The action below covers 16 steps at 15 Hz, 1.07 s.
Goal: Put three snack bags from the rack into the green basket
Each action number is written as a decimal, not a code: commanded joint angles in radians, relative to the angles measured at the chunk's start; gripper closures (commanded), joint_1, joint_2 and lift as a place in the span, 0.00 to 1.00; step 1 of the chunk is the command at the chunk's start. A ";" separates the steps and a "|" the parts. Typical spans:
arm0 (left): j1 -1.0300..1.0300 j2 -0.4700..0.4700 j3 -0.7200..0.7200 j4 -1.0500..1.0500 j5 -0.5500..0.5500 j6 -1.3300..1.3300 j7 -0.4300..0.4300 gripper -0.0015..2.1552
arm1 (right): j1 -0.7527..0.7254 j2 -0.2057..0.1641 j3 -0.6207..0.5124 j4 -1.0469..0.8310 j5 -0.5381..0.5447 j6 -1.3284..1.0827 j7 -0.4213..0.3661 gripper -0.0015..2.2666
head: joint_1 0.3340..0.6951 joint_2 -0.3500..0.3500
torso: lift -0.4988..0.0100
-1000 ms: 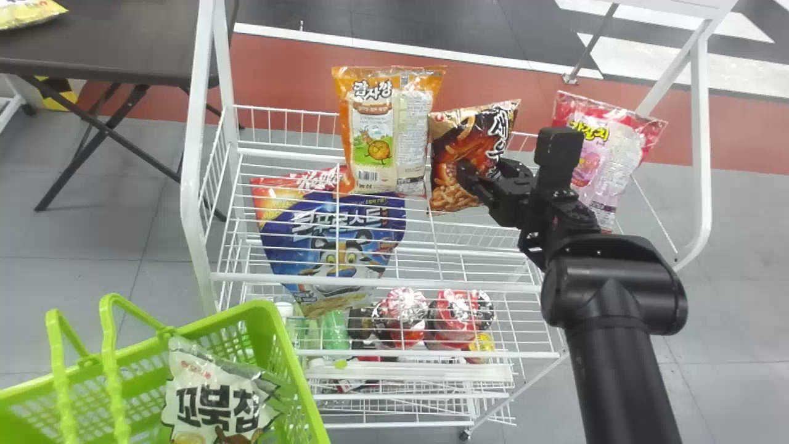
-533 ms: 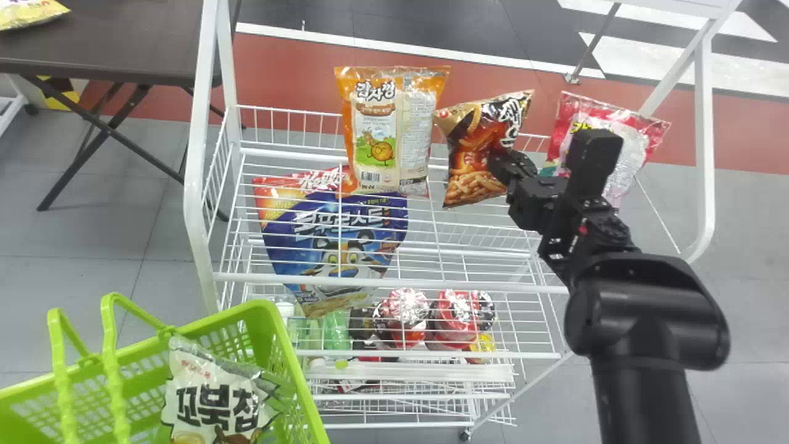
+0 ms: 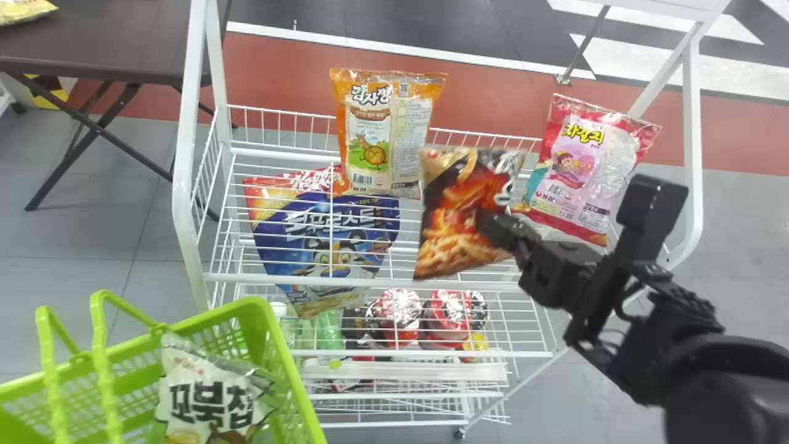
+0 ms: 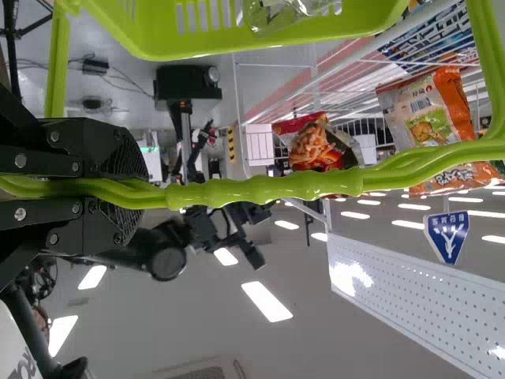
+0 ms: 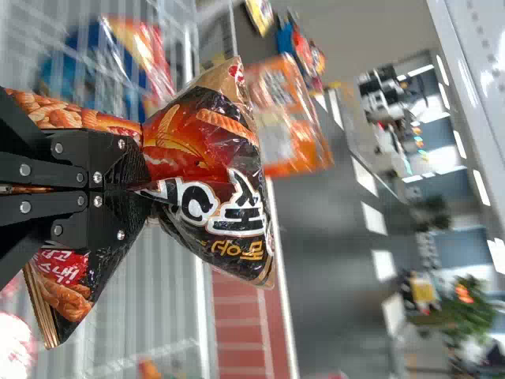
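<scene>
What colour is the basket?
The basket is bright lime green, handles included; the head view shows it best.

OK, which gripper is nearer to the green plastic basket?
Left: the left gripper grips the handle of the basket; the right gripper holds a shiny black-and-red snack bag at the white wire rack.

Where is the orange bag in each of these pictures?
Head view: the orange bag is in the upper middle, left of the dark bag.
Left wrist view: the orange bag is beyond the green basket's handle, by the rack.
Right wrist view: the orange bag is beyond the dark bag in the right gripper.
Shared landmark: the white wire rack.
</scene>
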<state>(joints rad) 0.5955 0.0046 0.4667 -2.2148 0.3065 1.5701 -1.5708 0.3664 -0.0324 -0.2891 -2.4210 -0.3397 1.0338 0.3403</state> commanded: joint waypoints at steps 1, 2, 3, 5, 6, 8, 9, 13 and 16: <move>0.000 0.000 0.000 0.001 0.000 0.001 -0.010 1.00 | 0.039 0.002 0.013 -0.084 -0.131 0.248 0.028 1.00 | 1.00 0.24 | 0.98; 0.000 -0.002 0.000 0.000 0.002 0.001 -0.010 1.00 | 0.046 0.000 0.048 -0.090 -0.150 0.297 0.042 1.00 | 1.00 0.33 | 0.98; 0.000 -0.002 0.000 0.000 0.003 0.001 -0.010 1.00 | 0.049 0.002 0.099 -0.101 -0.154 0.355 0.052 1.00 | 1.00 0.40 | 0.98; 0.001 -0.003 0.000 0.000 0.003 0.001 -0.010 1.00 | 0.046 0.002 0.208 -0.101 -0.153 0.435 0.065 1.00 | 1.00 0.55 | 0.98; 0.003 -0.005 0.000 -0.002 0.003 0.001 -0.010 1.00 | 0.039 0.002 0.268 -0.099 -0.142 0.457 0.063 1.00 | 1.00 0.63 | 0.98; 0.006 -0.005 0.000 -0.005 0.010 0.001 -0.010 1.00 | 0.020 -0.001 0.393 -0.064 -0.087 0.463 0.051 1.00 | 1.00 0.85 | 0.98; 0.009 -0.005 -0.002 -0.006 0.011 0.001 -0.010 1.00 | 0.006 -0.003 0.461 -0.024 -0.050 0.435 0.040 1.00 | 1.00 0.93 | 0.98; 0.012 -0.003 -0.011 -0.006 0.016 0.001 -0.010 1.00 | -0.046 -0.008 0.637 0.180 0.008 0.233 0.014 0.93 | 1.00 1.00 | 0.98; 0.012 0.000 -0.011 -0.006 0.017 0.001 -0.010 1.00 | -0.075 -0.014 0.693 0.230 0.054 0.233 0.012 0.00 | 1.00 1.00 | 0.98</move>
<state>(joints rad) 0.6073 0.0029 0.4550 -2.2215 0.3232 1.5701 -1.5708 0.2979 -0.0433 0.3874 -2.2014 -0.3058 1.2678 0.3525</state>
